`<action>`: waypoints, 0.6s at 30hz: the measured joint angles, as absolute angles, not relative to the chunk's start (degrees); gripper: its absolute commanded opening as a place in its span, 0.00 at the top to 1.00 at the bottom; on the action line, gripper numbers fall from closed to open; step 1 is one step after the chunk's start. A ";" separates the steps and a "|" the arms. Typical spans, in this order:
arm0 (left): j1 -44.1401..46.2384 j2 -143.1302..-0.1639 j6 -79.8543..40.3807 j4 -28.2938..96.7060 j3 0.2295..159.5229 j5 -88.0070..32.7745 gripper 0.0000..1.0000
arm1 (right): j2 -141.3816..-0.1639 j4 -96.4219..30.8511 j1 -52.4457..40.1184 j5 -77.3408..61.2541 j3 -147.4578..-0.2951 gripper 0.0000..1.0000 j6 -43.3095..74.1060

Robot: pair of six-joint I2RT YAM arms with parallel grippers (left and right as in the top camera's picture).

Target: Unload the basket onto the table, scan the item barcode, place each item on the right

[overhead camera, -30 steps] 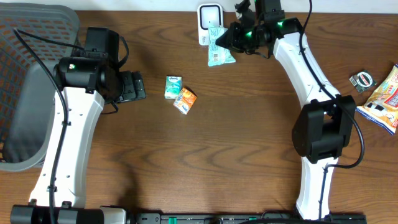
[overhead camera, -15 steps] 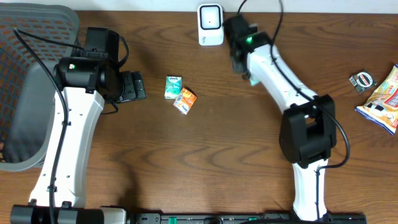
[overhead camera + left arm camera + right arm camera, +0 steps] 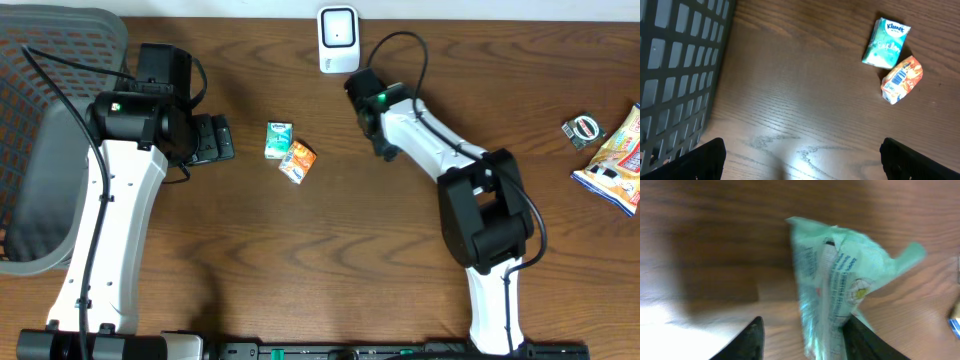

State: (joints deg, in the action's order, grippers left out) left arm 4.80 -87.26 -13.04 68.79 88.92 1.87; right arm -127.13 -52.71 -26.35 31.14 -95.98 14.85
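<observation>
A pale green printed packet [image 3: 840,285] stands between the fingers of my right gripper [image 3: 804,332], just above the wooden table. It leans on the right finger [image 3: 862,340], and a gap shows to the left finger [image 3: 747,340], so the jaws are apart. From overhead my right gripper [image 3: 380,130] is below the white scanner [image 3: 338,38], and the arm hides the packet. My left gripper [image 3: 215,138] is wide open over bare wood with nothing in it. Both its fingertips [image 3: 702,160] sit at the bottom corners of the left wrist view.
A teal tissue pack [image 3: 279,138] and an orange pack [image 3: 297,161] lie mid-table, also in the left wrist view as tissue pack [image 3: 886,42] and orange pack [image 3: 901,79]. A grey mesh basket [image 3: 50,150] fills the left edge. A snack bag [image 3: 618,160] and a small item [image 3: 582,127] lie far right.
My right arm swung down from in front of the scanner to low over the table. Its jaws have come apart around the green packet. The left arm has not moved.
</observation>
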 measured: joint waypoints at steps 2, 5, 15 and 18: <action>4.80 -87.26 -13.04 68.79 88.92 1.87 0.02 | -127.13 -53.41 -28.25 27.99 -96.71 0.48 14.81; 4.80 -87.26 -13.04 68.79 88.92 1.87 0.02 | -127.13 -54.92 -30.94 25.45 -98.06 0.45 14.33; 4.80 -87.26 -13.02 68.79 88.92 1.87 0.02 | -127.13 -59.37 -34.09 23.86 -110.63 0.28 8.95; 4.80 -87.26 -13.04 68.79 88.92 1.87 0.02 | -127.13 -59.75 -31.18 22.92 -110.96 0.27 8.43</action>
